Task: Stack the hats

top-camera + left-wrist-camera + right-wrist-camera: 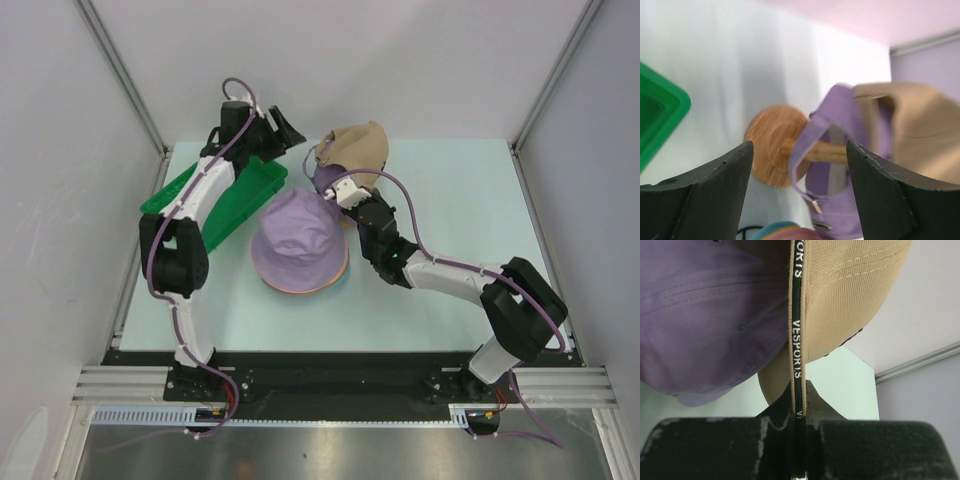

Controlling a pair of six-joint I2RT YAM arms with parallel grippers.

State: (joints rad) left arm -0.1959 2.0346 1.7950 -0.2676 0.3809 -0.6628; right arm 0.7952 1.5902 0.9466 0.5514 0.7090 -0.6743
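Lavender bucket hat [298, 235], tan cap [355, 148], green tray [256, 186]

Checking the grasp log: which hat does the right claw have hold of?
The tan baseball cap, its rim band pinched in the shut right claw. The purple cap beside it and the lavender bucket hat are ungripped.

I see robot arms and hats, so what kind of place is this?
Probably a robot testing lab: a table boxed in by plain white walls, two robot arms bolted at its edge, and the right gripper pinching a tan cap.
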